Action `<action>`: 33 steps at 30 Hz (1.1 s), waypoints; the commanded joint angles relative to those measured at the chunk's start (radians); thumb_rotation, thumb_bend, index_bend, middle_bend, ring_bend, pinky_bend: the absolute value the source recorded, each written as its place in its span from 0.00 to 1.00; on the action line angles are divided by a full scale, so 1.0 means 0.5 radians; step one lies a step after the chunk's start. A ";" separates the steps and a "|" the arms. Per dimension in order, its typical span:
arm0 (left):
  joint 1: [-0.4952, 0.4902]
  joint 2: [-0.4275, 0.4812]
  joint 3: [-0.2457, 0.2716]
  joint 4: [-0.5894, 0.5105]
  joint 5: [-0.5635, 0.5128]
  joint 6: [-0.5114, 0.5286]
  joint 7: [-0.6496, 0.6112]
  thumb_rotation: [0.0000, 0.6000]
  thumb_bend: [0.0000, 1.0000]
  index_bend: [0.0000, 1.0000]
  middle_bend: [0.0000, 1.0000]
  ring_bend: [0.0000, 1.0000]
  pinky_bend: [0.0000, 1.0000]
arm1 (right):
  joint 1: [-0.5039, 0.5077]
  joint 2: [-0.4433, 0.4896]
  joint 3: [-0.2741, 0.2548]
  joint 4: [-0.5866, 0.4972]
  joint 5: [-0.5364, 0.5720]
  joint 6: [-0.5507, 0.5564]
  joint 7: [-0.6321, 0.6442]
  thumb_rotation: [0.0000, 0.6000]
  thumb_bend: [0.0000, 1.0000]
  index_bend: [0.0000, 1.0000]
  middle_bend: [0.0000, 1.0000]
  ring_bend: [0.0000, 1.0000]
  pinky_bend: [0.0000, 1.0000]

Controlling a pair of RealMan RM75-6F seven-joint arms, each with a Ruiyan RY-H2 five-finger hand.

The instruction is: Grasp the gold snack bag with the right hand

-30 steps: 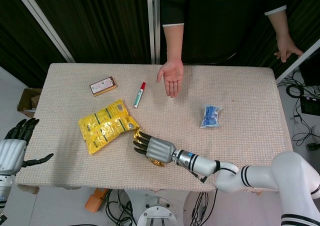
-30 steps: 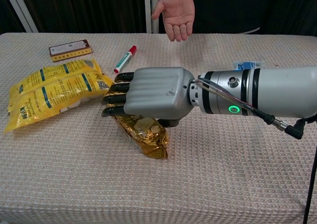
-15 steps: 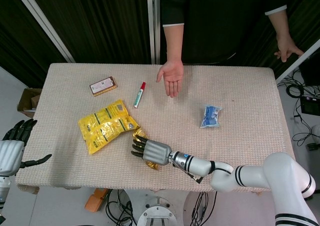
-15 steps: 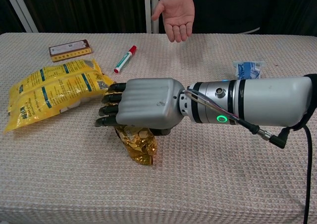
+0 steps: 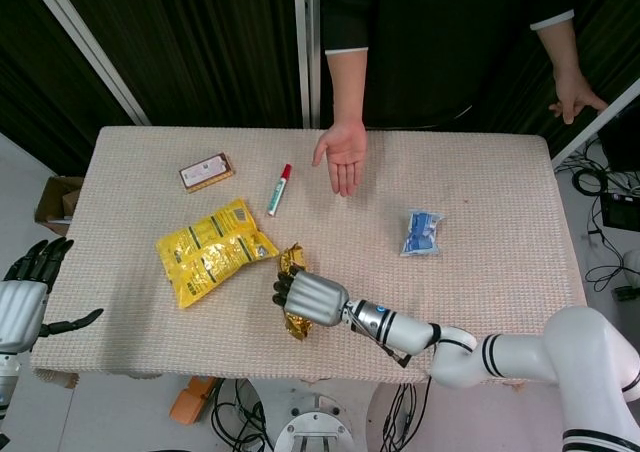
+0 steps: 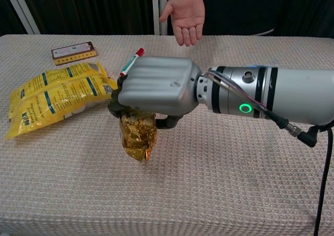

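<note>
Under right hand (image 6: 156,85), half-hidden gold snack bag (image 6: 138,136)

Fingers of the right robot hand (image 6: 156,87), stretched flat over the gold snack bag (image 6: 137,134) a second ago, now curled down and closed around its upper part. Bag no longer lying flat and slanted on the desk (image 6: 219,173): gathered upright, hanging crumpled below the palm, lower tip at or just above the cloth. Hand raised a little in the chest view and shifted slightly toward the yellow bag (image 6: 55,96) in the head view (image 5: 305,297).
</note>
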 commanded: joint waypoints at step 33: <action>-0.004 0.002 0.000 0.006 -0.001 -0.008 -0.006 0.51 0.00 0.04 0.06 0.07 0.20 | -0.055 -0.263 0.609 0.816 1.001 0.343 -0.550 1.00 0.26 0.60 0.51 0.39 0.32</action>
